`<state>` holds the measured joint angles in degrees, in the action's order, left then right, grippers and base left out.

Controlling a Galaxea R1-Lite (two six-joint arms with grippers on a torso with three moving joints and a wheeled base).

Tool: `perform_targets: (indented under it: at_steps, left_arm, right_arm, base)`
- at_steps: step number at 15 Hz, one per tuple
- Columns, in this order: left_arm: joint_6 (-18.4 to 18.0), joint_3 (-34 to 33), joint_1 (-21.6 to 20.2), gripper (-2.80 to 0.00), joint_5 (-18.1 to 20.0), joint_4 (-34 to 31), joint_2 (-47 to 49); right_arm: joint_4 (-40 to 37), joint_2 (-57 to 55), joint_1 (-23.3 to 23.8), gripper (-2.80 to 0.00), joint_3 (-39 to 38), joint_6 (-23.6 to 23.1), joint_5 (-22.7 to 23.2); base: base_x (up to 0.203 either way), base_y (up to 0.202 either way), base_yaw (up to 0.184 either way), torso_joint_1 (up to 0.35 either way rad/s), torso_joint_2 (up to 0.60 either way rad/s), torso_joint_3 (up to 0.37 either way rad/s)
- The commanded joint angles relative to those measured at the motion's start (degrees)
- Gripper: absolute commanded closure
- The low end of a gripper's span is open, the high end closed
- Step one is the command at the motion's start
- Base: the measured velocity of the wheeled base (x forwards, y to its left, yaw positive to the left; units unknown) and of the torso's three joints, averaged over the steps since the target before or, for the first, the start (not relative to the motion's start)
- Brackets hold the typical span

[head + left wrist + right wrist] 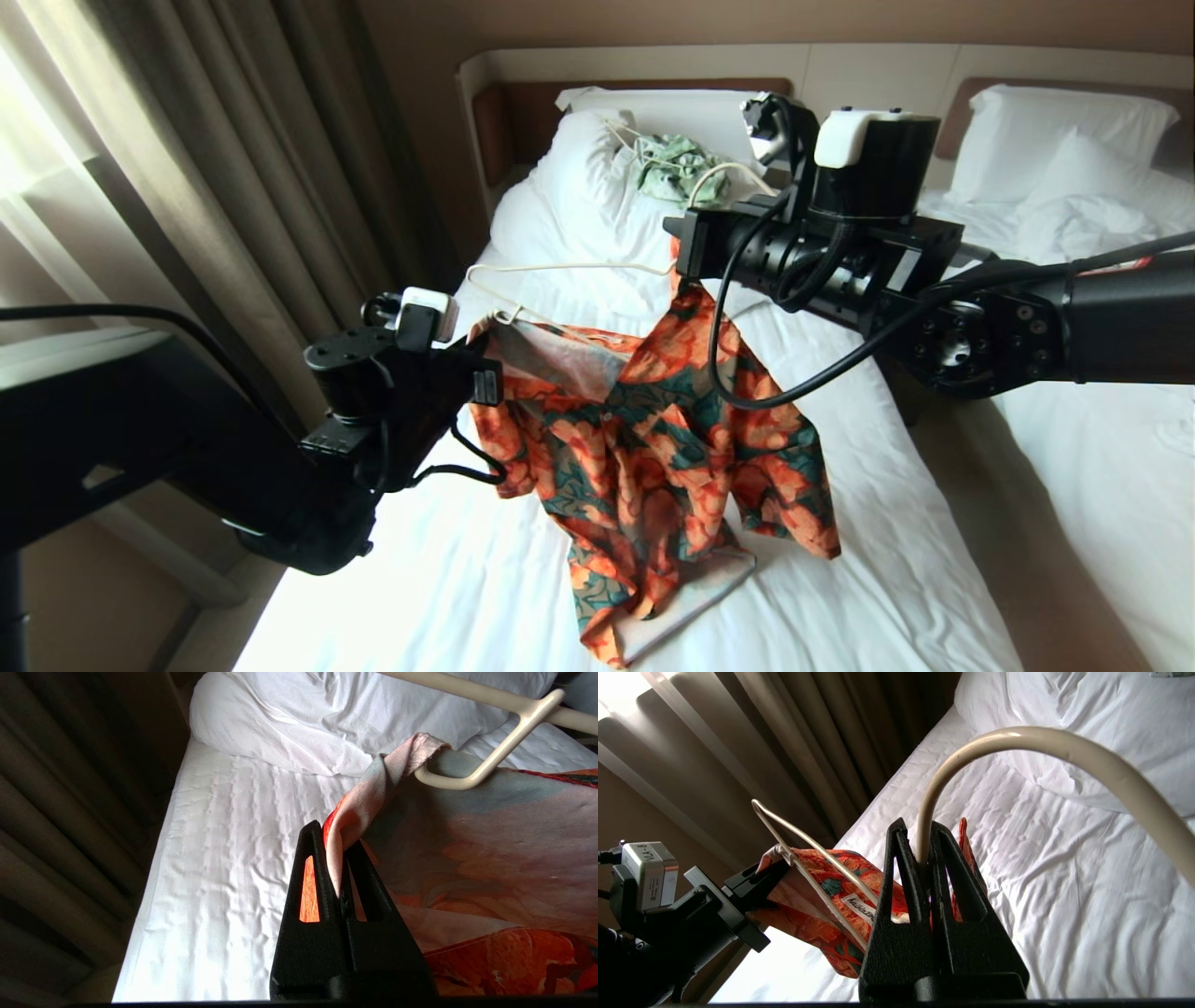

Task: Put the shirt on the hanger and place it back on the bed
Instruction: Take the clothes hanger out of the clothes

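Wrinkled white sheeting of the single bed (523, 569) is lying below the work. At the hook base, the thin cream-white wire hanger (560, 268) is being clamped in the closed right gripper (923, 851) and held aloft, probably so fabric can be drawn over its end. The orange-flowered, dark green short-sleeved shirt (653, 439) is being pinched at its edge by the closed left gripper (337, 858), beside the hanger's notched end. Its peach lining is showing; its hem is trailing on the sheet.

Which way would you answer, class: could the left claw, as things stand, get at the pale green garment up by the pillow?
Probably not. The left claw is shut on the shirt, and the garment lies beyond the raised hanger and the right arm.
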<state>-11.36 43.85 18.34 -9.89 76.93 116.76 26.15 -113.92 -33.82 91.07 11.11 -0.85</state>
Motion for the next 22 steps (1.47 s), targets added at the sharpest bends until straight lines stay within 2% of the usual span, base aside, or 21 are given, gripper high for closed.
perform_targets:
  at_steps: [1, 4, 8, 12, 13, 14, 18, 20, 22]
  left_arm:
    - [-0.04, 0.27, -1.79, 0.0, -0.13, -1.71, -2.89]
    - [0.29, 1.67, -3.77, 0.0, -0.13, -7.48, -6.24]
    - [1.55, 2.12, -4.63, 0.0, -0.22, -7.76, -5.95]
    - [3.12, -1.8, -3.39, 0.0, -0.13, -7.0, -3.94]
    - [3.5, -2.51, -3.1, -2.18, -0.13, -6.44, -3.23]
    - [3.48, -3.17, -3.05, -2.8, -0.14, -5.0, -2.44]
    - [3.46, -6.2, -2.98, -2.8, 0.13, -1.65, -2.61]
    - [3.59, -10.35, -3.34, -2.8, 0.73, 0.37, -2.74]
    - [3.68, -16.1, -4.64, -2.8, 4.4, 2.25, -2.96]
  right_arm:
    - [0.01, 0.01, -0.02, 0.0, -0.23, 0.06, -0.03]
    - [-0.31, 0.1, 0.07, 0.0, -0.28, 0.06, -0.11]
    - [-0.4, 0.28, 0.24, 0.0, -0.37, -0.03, -0.2]
    - [-0.23, -0.27, 0.51, 0.0, -0.37, -0.03, -0.22]
    - [-0.1, -0.74, 0.52, 0.0, -0.37, -0.03, -0.28]
    - [-0.05, -1.19, 0.58, 0.0, -0.37, -0.03, -0.3]
    - [0.21, -2.9, 0.51, 0.0, 0.27, -0.12, -0.38]
    - [0.31, -4.07, 0.46, 0.0, 0.33, -0.12, -0.45]
    - [1.53, -5.94, 0.42, 0.0, 0.42, -0.13, -0.52]
  base:
    - [0.0, 0.0, 0.0, 0.0, 0.0, 0.0]
    - [0.0, 0.0, 0.0, 0.0, 0.0, 0.0]
    - [0.0, 0.0, 0.0, 0.0, 0.0, 0.0]
    - [0.0, 0.0, 0.0, 0.0, 0.0, 0.0]
    - [0.0, 0.0, 0.0, 0.0, 0.0, 0.0]
    - [0.0, 0.0, 0.0, 0.0, 0.0, 0.0]
    - [0.0, 0.0, 0.0, 0.0, 0.0, 0.0]
    - [0.0, 0.0, 0.0, 0.0, 0.0, 0.0]
    - [0.0, 0.0, 0.0, 0.0, 0.0, 0.0]
